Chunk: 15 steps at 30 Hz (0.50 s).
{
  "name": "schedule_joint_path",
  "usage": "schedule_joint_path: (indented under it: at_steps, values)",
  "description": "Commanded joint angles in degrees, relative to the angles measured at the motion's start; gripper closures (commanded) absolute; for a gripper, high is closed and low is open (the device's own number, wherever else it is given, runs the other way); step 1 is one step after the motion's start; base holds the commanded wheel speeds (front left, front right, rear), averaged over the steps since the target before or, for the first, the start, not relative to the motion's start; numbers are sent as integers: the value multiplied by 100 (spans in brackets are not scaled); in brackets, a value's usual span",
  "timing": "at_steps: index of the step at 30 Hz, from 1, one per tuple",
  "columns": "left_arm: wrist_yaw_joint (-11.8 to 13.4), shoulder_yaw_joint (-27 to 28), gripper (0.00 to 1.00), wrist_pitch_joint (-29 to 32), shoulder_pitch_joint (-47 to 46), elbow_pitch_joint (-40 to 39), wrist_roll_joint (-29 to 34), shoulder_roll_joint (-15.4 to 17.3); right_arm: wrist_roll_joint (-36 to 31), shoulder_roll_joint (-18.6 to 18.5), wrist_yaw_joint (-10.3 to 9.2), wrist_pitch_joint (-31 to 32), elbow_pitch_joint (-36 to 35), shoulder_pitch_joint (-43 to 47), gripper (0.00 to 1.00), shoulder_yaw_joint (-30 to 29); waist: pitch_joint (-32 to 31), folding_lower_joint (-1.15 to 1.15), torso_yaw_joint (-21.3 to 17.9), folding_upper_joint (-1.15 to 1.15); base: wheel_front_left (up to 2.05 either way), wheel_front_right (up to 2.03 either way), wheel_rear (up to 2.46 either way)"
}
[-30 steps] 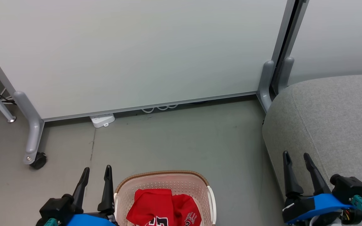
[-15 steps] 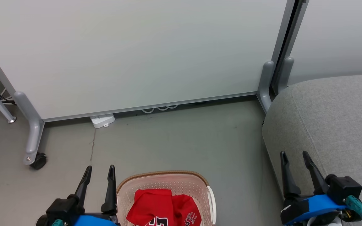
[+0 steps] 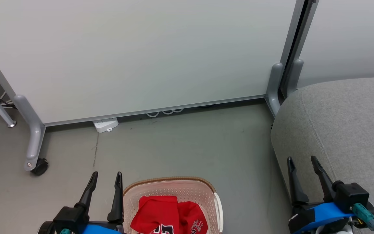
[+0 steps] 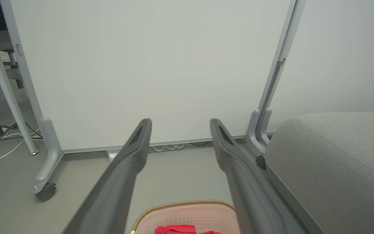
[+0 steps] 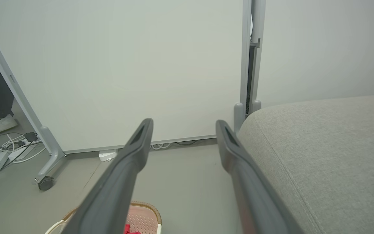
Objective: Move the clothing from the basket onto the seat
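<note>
Since the red garments (image 3: 166,213) lie crumpled inside the laundry basket (image 3: 170,179) on the floor (image 3: 190,146), at the near middle of the scene, the coming move turns on which tool is closer to them. The left tool (image 3: 106,174) stands just to the left of the basket, and in the head view its right finger is just beside the brown rim. The right tool (image 3: 301,159) is well apart on the right, before the rounded left edge of the grey sofa seat (image 3: 346,123). I judge therefore that the left arm is the better one for the first pick: it would have to go a little to the right and down into the basket, then carry the cloth to the right across the bare floor to the seat. Both tools have their two dark fingers spread wide and have hold of nothing; the fingers point to the far side, toward the white partition panel (image 3: 141,55). The near part of the basket is cut off by the lower edge of the head view, so its long axis and its depth cannot be told. A piece of a black-and-white numeral and some small white lettering show on the red cloth, but where one garment ends and the other begins is hard to make out. How high the tools are above the floor I cannot tell.
</note>
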Motion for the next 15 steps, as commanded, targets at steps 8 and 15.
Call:
schedule_joint_path:
  at_steps: [8,15]
  values:
    - [25,-21,0,-30,66,-2,-33,31,14,-23,-2,-24,-15,49,0,-3,-4,0,-6,0,0,0,0]
    - [-50,-44,0,-28,61,97,-37,30,16,-22,-2,9,-118,-65,0,100,191,0,-106,0,0,0,0]
